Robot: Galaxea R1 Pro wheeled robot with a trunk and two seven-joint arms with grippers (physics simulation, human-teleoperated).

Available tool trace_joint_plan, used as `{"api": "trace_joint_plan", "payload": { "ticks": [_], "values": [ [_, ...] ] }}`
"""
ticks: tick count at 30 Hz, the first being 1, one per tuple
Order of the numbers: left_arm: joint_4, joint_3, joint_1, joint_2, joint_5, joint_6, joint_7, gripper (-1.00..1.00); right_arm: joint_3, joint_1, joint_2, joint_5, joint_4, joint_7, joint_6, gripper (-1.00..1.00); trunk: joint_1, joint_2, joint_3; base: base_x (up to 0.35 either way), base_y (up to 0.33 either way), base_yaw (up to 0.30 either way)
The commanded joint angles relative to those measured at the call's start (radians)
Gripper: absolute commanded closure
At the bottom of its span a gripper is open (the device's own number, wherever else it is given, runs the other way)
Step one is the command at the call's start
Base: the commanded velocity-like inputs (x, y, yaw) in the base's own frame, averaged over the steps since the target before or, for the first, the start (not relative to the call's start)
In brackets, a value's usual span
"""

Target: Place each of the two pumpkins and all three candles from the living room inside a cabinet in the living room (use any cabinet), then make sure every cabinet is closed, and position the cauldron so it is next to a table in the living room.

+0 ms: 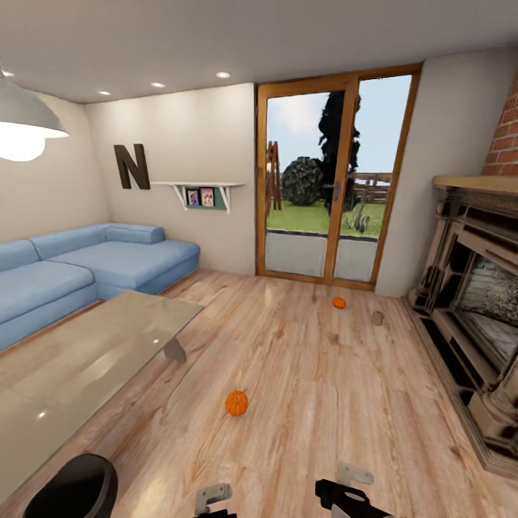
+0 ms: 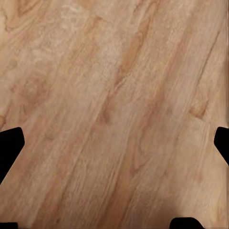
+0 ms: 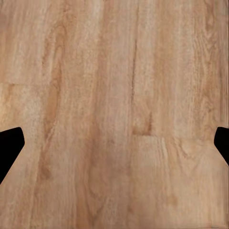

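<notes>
Orange pumpkins are still lying loose on the wood floor (image 1: 302, 374): near pumpkin (image 1: 237, 403) just ahead of us, far pumpkin (image 1: 339, 302) by the glass door (image 1: 324, 180). One grey-beige candle (image 1: 377, 317) is lying just beside the far one, near the fireplace (image 1: 467, 288). Nothing is looking stowed yet. Black cauldron (image 1: 72, 489) is sitting close to the glass counter (image 1: 86, 352). Left pincer (image 2: 114, 152) and right pincer (image 3: 114, 148) are both hanging spread and empty over bare boards.

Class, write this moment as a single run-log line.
near pumpkin: on floor | far pumpkin: near door | candle: floor | cauldron: beside table | left gripper: open, empty | right gripper: open, empty
</notes>
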Motion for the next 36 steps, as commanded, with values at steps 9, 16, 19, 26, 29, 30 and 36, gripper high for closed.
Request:
{"api": "trace_joint_plan", "payload": {
  "ticks": [9, 16, 19, 26, 29, 30, 36],
  "values": [
    [0.0, -0.009, 0.0, 0.0, 0.01, 0.001, 0.002, -1.0, 0.002, -0.001, -0.002, -0.01, 0.002, -0.001, -0.005, -1.0, -0.035, 0.063, 0.027, 0.0, 0.0, -0.27],
    [0.0, -0.008, 0.0, 0.0, 0.01, 0.001, 0.002, -1.0, 0.002, -0.001, -0.003, -0.01, 0.001, -0.002, -0.004, -1.0, -0.062, 0.112, 0.042, 0.0, 0.0, -0.206],
    [0.0, -0.007, -0.001, 0.0, 0.01, 0.0, 0.002, -1.0, 0.002, -0.001, -0.004, -0.01, 0.0, -0.002, -0.004, -1.0, -0.073, 0.133, 0.047, 0.0, 0.0, -0.124],
    [0.0, -0.007, -0.001, 0.0, 0.01, -0.001, 0.003, -1.0, 0.002, -0.001, -0.004, -0.01, 0.0, -0.002, -0.004, -1.0, -0.1, 0.182, 0.058, 0.0, 0.0, -0.146],
    [0.0, -0.007, -0.001, 0.0, 0.01, -0.001, 0.003, -1.0, 0.002, -0.001, -0.004, -0.01, 0.0, -0.002, -0.004, -1.0, -0.111, 0.203, 0.064, 0.0, 0.0, -0.2],
    [-0.001, -0.007, -0.001, 0.0, 0.01, -0.001, 0.003, -1.0, 0.002, -0.001, -0.004, -0.01, 0.0, -0.002, -0.004, -1.0, -0.115, 0.21, 0.067, 0.0, 0.0, -0.214],
    [0.0, -0.007, -0.001, 0.0, 0.01, -0.001, 0.003, -1.0, 0.002, -0.001, -0.002, -0.01, 0.002, -0.001, -0.004, -1.0, -0.131, 0.238, 0.074, -0.053, 0.0, -0.233]
  ]
}}
